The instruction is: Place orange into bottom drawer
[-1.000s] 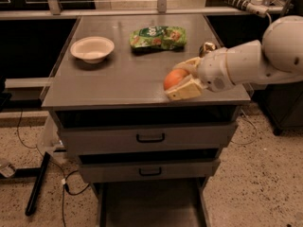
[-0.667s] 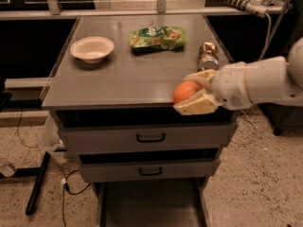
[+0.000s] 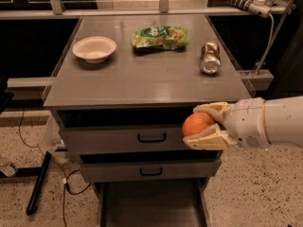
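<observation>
Your gripper (image 3: pixel 194 126) sits at the near right of the cabinet, just under the near edge of the cabinet top (image 3: pixel 142 82). It is closed on the orange (image 3: pixel 198 123). One tan finger (image 3: pixel 211 109) curves over the top of the fruit and the other presses against its underside, so the orange is held clear of any surface. The white arm (image 3: pixel 267 122) runs from the gripper to the right edge of the view.

You see the orange in front of the right end of the upper drawer front (image 3: pixel 118 140), which is shut and carries a black handle (image 3: pixel 151 137). Below it the second drawer front (image 3: pixel 118 172) is also shut, with its own black handle (image 3: pixel 151 171).

The bottom drawer (image 3: pixel 151 205) stands pulled out toward you at the foot of the cabinet, its flat grey floor bare between thin side walls. The orange hangs well above it, toward its right side, and is not yet inside.

On the cabinet top, a white bowl (image 3: pixel 94 48) stands at the far left. A green snack bag (image 3: pixel 160 37) lies at the far middle. A shiny can (image 3: pixel 210 58) lies on its side at the right, with one end facing you. All three are well apart from the gripper.

To the left, on the speckled floor (image 3: pixel 255 193), a black bar (image 3: pixel 38 183) leans beside a thin cable (image 3: pixel 66 186).
</observation>
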`<action>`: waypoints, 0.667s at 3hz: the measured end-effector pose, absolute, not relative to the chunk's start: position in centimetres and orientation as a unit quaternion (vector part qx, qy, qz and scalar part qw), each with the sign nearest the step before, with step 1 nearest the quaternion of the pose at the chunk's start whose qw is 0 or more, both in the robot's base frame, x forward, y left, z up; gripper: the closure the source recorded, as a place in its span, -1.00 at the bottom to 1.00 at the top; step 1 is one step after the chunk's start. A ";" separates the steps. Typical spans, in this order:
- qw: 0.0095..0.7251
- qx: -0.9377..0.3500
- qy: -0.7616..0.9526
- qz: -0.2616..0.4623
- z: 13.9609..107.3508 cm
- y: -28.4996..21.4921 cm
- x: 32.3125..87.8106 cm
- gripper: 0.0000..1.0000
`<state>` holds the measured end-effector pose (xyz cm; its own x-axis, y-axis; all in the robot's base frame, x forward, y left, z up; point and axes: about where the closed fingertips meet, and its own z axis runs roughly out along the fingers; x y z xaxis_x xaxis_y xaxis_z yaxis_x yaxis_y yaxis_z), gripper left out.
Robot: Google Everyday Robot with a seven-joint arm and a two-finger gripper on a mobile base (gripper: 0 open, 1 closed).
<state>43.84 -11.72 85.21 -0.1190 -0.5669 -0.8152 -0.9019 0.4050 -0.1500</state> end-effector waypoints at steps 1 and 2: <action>0.426 -0.513 0.719 0.195 85.2 -11.4 44.1 1.00; 0.409 -0.516 0.722 0.213 80.3 -10.5 45.0 1.00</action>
